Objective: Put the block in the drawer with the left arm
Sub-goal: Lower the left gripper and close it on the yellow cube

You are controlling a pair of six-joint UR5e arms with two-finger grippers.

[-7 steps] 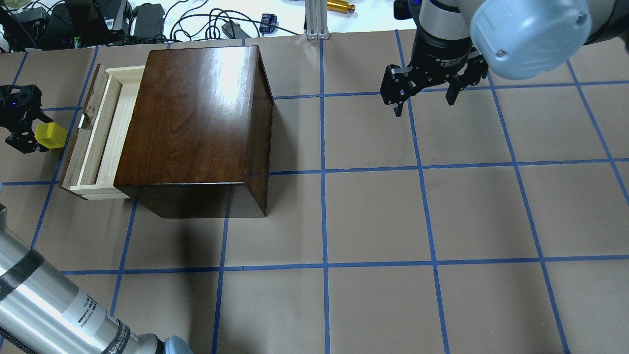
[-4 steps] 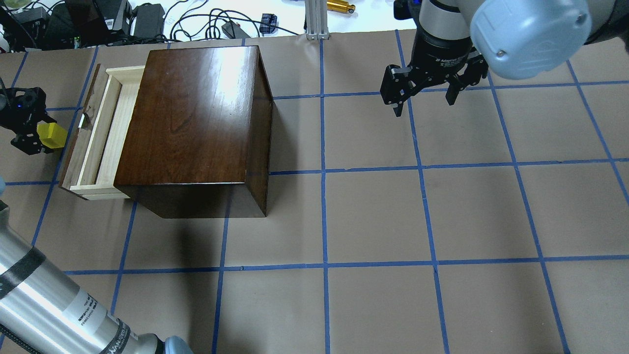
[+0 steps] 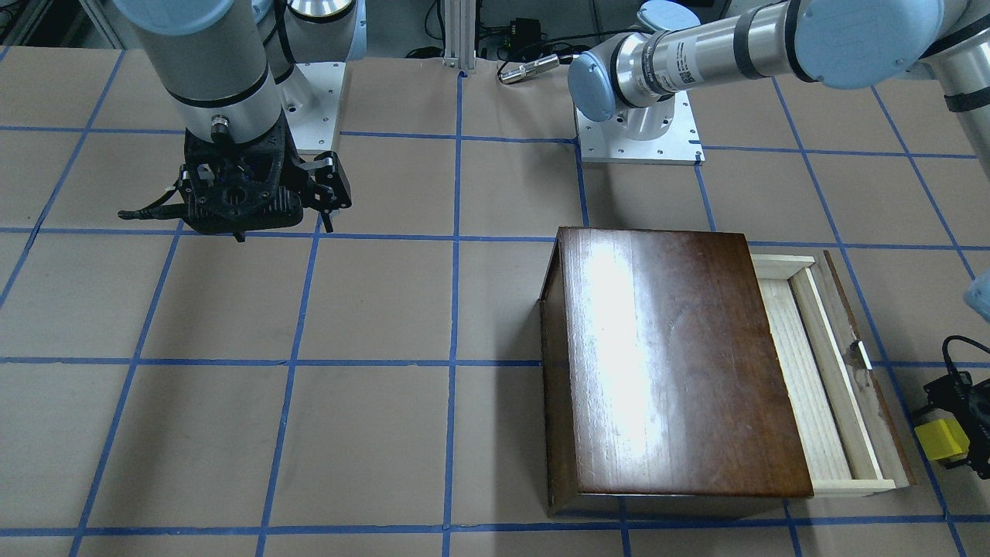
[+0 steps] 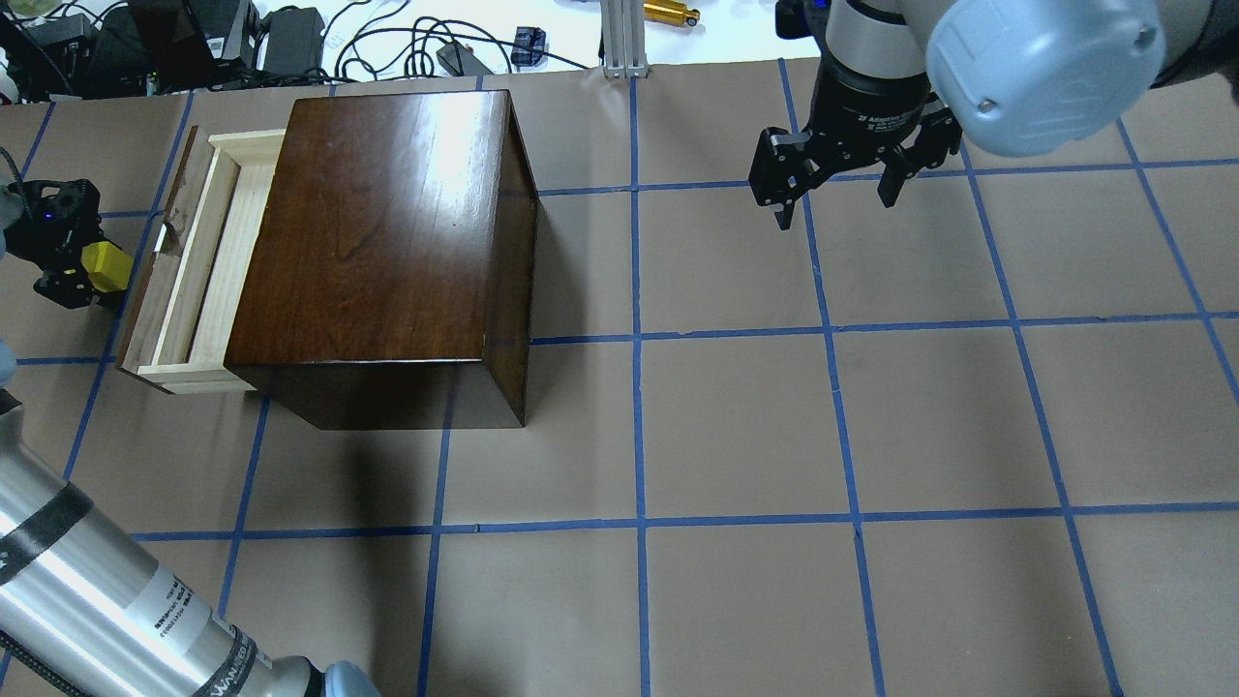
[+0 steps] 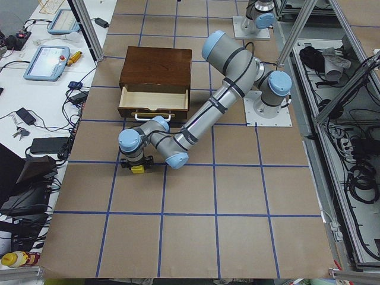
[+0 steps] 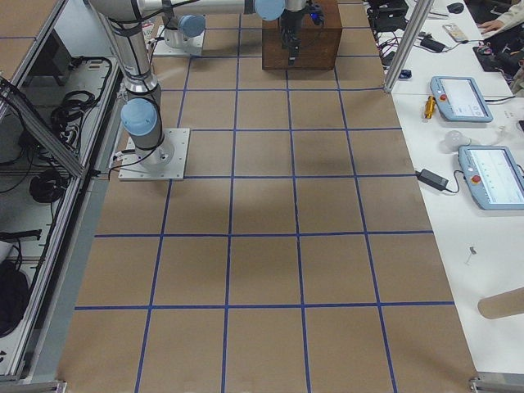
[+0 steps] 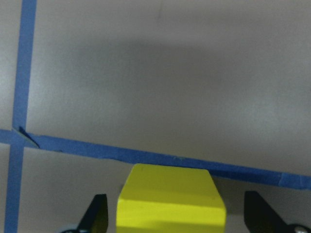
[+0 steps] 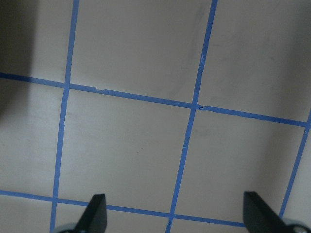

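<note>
Left wrist view, item one: block [image 7: 171, 199], yellow, resting on the table [image 4: 736, 416] between my left gripper's [image 7: 174, 221] spread fingers [image 7: 97, 213], a gap either side, ungripped. Item two: drawer [image 4: 227, 261], pulled out of the box [image 4: 387, 223], near the block. Item three: right gripper [image 4: 835, 205], spread wide, well apart.

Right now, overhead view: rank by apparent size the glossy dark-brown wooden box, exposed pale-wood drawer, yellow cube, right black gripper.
1. dark-brown wooden box
2. exposed pale-wood drawer and right black gripper: look alike, gripper nearer camera, so unranked
3. yellow cube
</note>
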